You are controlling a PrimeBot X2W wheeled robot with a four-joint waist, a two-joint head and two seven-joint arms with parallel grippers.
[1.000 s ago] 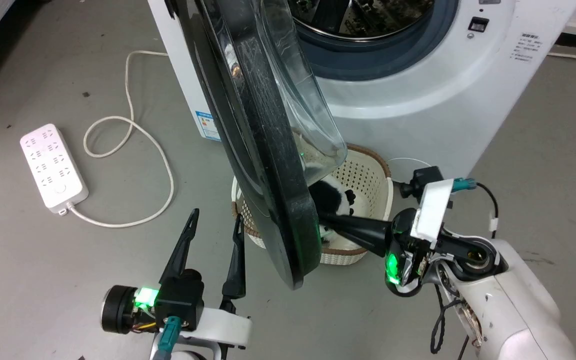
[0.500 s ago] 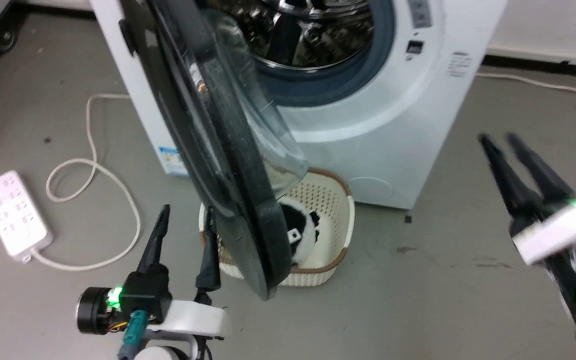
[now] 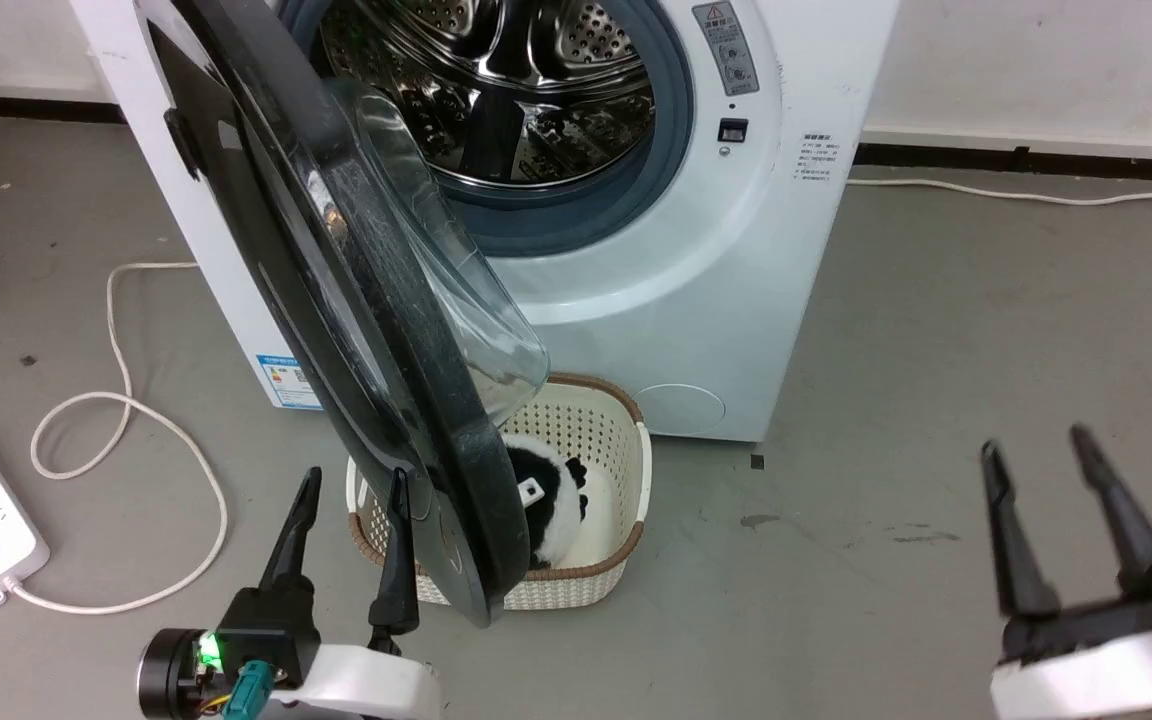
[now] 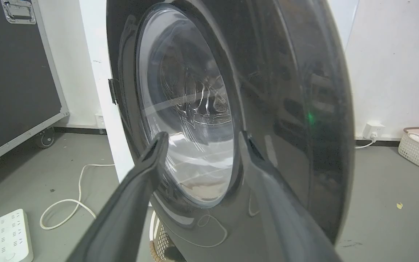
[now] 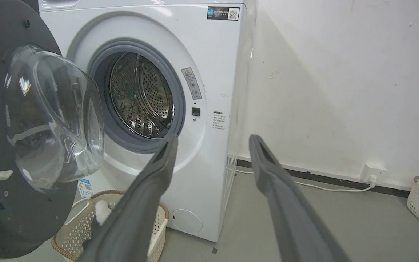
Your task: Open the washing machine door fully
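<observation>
Standing roughly square to the big white front-loading washing machine [image 3: 706,300], the large round glossy black door with clear glass bowl [image 3: 336,320] overhangs the cream perforated plastic basket [image 3: 636,450], so opening looks done. The left gripper [image 3: 355,475], spread and empty, sits just beside the door's outer face, and the right gripper [image 3: 1032,442], also spread and empty, is well apart. The next move likely calls for leaving the door as it is.

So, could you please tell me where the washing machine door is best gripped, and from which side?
Probably the thick free rim of the washing machine door, at the end nearest the robot. It stands edge-on, so the open left pincer, beside its outer face, could straddle that rim from the front.
</observation>
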